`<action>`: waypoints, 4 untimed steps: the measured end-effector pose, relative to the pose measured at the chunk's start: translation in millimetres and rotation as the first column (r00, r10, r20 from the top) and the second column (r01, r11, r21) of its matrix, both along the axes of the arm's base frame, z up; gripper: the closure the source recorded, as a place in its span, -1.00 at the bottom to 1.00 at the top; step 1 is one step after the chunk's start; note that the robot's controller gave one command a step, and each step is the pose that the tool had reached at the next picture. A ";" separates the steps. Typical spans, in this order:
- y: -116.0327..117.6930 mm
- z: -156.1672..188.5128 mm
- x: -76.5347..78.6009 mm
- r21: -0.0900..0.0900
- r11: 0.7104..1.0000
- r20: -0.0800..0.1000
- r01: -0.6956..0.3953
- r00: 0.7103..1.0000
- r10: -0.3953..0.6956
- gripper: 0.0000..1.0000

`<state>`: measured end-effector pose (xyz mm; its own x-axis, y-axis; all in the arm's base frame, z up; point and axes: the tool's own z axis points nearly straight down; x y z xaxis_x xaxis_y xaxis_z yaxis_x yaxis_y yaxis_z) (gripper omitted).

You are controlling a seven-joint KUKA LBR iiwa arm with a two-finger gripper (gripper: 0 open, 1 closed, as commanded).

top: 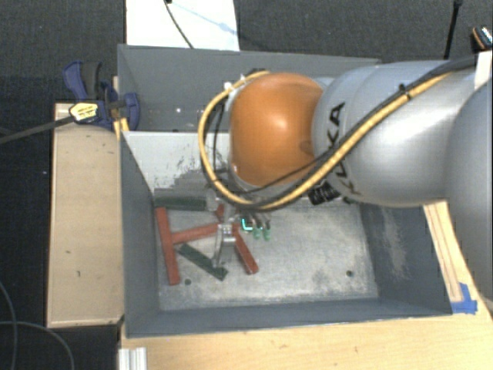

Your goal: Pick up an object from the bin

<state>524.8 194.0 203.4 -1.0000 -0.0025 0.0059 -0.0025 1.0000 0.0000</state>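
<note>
Your claw [224, 254] hangs low in the left part of the bin [323, 276], right over the spot where a slanting red stick [196, 233] meets a dark green bar [202, 263]. You cannot tell whether it is released or clenched. Both pieces look stiff, light and smooth-sided, so they will likely slip or pivot. Take one across its narrow width near mid-length, clear of its neighbours.
</note>
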 end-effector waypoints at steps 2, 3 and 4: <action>-126.9 -132.8 44.7 0.000 0.999 0.012 0.050 0.999 -0.050 -1.00; -124.1 -132.7 44.3 0.002 0.999 0.012 0.051 0.999 -0.051 1.00; -143.1 7.4 54.6 0.001 0.999 0.017 0.047 0.999 -0.047 1.00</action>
